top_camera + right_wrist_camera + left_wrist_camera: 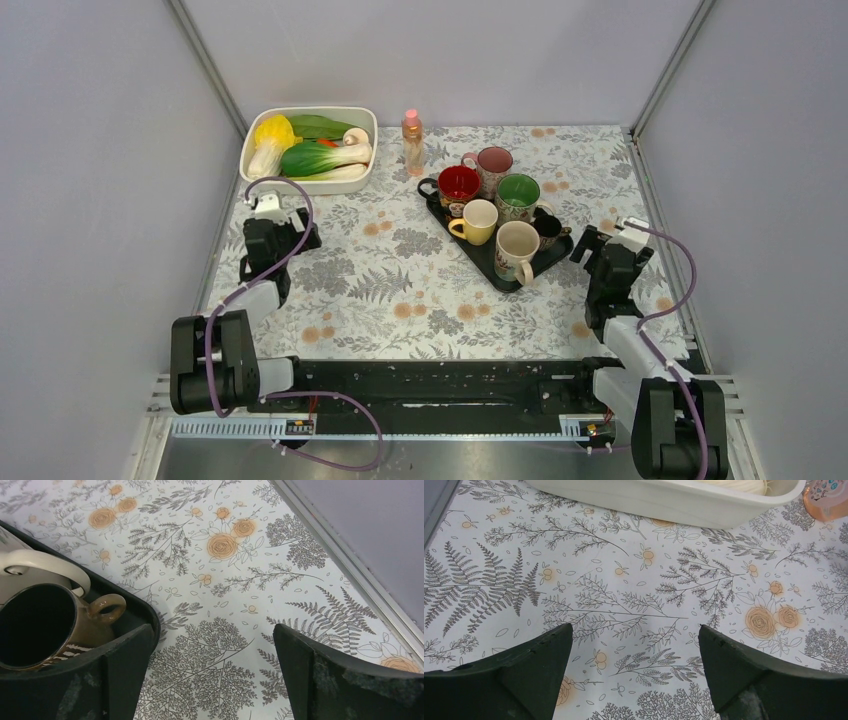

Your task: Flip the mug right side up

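From above, the brown mug (548, 228) sits at the right end of the black tray (480, 258), crowded against a cream mug (516, 248). My left gripper (285, 222) and right gripper (600, 242) hang over the flowered bench (400, 300).

At my left wrist, the jaws stand wide over bare cloth, and the bottle (826, 495) has a label too cropped to read.

At my right wrist, the jaws are wide and empty. The mug stands upright in the tray corner, glossy brown with pale leaf marks. Its dark mouth faces me and its handle points right.

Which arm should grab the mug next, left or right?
Right, probably. The right end effector sits open beside the tray, brown mug right by it; the left end effector is far off, near the white dish.
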Robot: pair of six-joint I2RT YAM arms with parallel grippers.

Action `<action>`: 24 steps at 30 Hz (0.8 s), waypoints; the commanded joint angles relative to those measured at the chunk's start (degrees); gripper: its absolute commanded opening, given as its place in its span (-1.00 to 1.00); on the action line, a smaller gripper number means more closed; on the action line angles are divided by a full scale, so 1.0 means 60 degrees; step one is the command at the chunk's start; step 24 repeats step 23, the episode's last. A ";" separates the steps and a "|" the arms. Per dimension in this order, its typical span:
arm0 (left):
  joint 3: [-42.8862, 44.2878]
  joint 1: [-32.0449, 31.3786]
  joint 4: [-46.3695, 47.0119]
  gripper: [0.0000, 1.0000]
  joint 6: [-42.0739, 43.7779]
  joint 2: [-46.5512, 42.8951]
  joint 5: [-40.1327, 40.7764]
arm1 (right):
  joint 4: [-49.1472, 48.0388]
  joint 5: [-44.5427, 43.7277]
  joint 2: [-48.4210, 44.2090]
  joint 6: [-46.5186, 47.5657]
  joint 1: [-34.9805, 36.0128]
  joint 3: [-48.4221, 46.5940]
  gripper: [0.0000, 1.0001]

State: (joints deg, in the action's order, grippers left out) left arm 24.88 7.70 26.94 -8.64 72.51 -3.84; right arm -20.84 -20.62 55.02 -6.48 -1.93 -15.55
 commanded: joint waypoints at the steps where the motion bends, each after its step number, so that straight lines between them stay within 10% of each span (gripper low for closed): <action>1: -0.0096 0.0020 0.1306 0.98 0.0280 0.0059 0.0128 | -0.2627 -0.0421 -0.0126 -0.0408 0.0000 0.0511 0.99; 24: -0.0257 0.0104 0.1435 0.98 0.0594 -0.0097 -0.0570 | -0.3873 -0.0110 0.0946 -0.1290 0.0000 0.0777 0.99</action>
